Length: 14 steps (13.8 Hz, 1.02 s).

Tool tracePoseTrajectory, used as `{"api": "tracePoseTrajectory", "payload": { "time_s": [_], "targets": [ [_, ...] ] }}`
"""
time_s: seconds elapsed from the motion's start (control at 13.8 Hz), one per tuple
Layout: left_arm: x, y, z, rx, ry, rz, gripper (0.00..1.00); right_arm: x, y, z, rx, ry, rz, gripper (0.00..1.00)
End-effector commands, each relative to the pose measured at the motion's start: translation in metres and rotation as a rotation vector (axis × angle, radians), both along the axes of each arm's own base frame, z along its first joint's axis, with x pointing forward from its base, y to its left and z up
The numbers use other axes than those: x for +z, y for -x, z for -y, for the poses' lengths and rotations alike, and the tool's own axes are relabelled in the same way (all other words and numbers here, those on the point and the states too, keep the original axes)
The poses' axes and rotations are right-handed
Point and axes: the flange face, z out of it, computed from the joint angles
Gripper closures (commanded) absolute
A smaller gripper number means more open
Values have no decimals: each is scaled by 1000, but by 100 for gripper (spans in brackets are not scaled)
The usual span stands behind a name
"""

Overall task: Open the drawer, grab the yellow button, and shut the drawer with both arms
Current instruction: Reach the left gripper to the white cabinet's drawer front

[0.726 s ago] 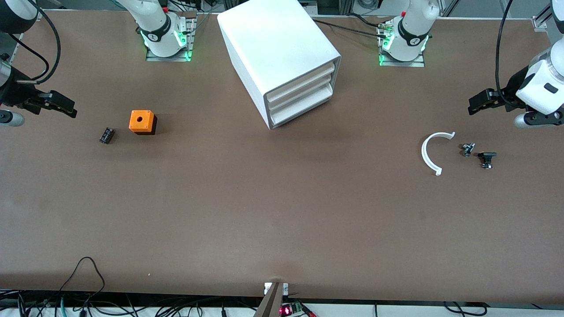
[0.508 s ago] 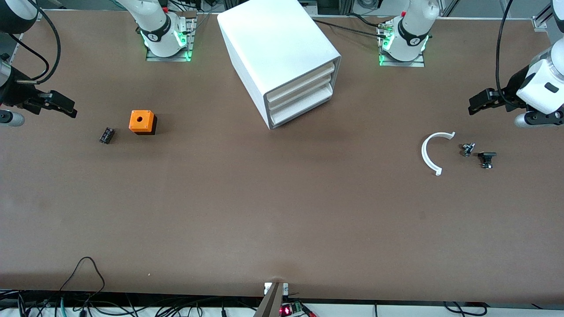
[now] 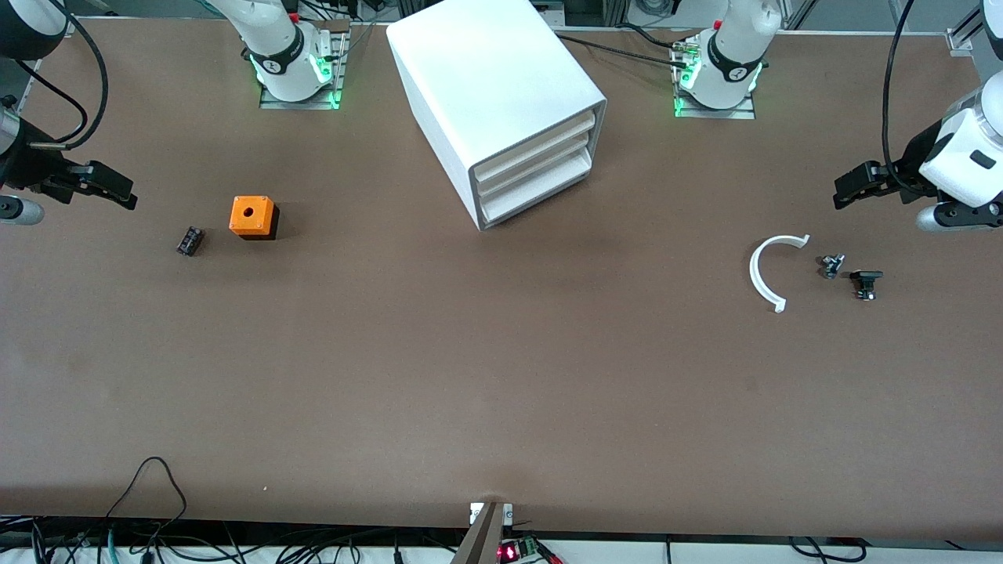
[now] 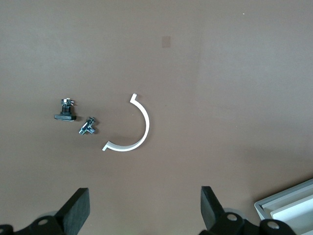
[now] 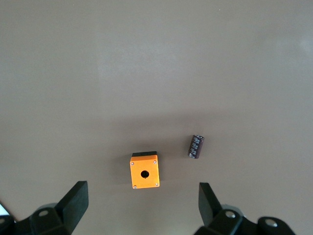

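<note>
While drawer (image 3: pixel 537 143) sits shut near table's (image 3: pixel 501 376) base-side edge, we judge left gripper (image 3: pixel 850 185) nearer its front; both left and right gripper (image 3: pixel 106 186) hover spread, empty, at end edges.

The front view looks down steeply from high across the worktop (image 3: pixel 501 376), facing both arm bases at the top of the frame, and takes in the whole surface. Each wrist view looks straight down from well above. The left wrist view shares with the front view the white half-ring (image 4: pixel 128 129) (image 3: pixel 769 270), right of centre there. The right wrist view shares the orange cube (image 5: pixel 145 171) (image 3: pixel 252 216), at the front view's left.
</note>
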Motion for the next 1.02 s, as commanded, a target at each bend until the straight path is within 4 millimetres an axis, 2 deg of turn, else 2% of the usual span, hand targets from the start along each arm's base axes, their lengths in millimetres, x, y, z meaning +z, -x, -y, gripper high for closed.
{"api": "tracePoseTrajectory", "payload": {
  "time_s": [0.0,0.22,0.36,0.44,0.51,0.65,0.73,0.8,0.94],
  "targets": [
    [5,-4,0,-13,12,-4,0,2,6,1,2,-6,-1,0],
    [3,-5,2,-14,21,-10,0,2,6,1,2,-6,1,0],
    [-20,-14,13,-26,5,-55,0,2,6,1,2,-6,-1,0],
    [-36,-13,17,-33,17,-109,0,3,6,2,2,-6,2,0],
    [-67,-17,29,-55,11,-213,0,3,6,1,3,-6,1,0],
    [-74,-15,44,-75,105,-246,0,2,6,1,3,-6,1,0],
    [-81,-11,57,-89,191,-273,0,2,6,1,3,-6,-1,0],
    [-101,-3,71,-98,292,-345,0,2,6,1,3,-6,1,0],
    [-154,19,105,-103,478,-492,0,2,6,1,3,-6,1,0]
  ]
}}
